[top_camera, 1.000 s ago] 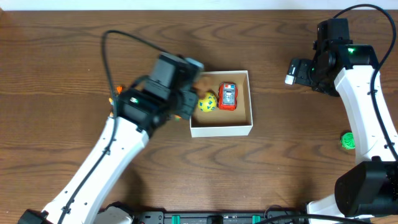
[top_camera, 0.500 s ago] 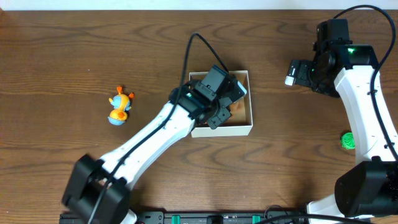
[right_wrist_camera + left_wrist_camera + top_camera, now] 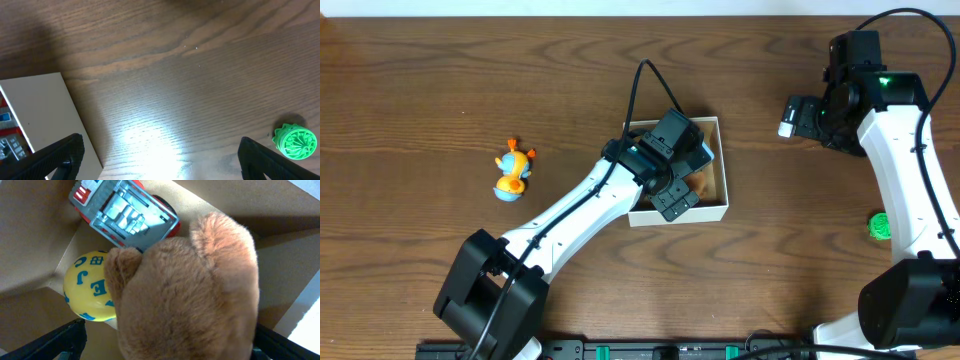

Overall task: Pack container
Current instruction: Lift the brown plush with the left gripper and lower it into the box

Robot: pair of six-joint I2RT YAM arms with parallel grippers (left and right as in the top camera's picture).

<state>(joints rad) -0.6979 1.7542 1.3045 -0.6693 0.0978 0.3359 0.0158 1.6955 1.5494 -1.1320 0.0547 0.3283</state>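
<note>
Bear [image 3: 185, 290] lowered; ball [image 3: 87, 292] (letters B, C, J, E)

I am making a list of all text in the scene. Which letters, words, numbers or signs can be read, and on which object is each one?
"J", "E", "B", "C": blue letters on the yellow ball inside the container; its other letters are cut off or hidden by the brown plush toy.
Red toy car: coloured markings, but no readable text.
Green toy, orange toy: no text visible.
</note>
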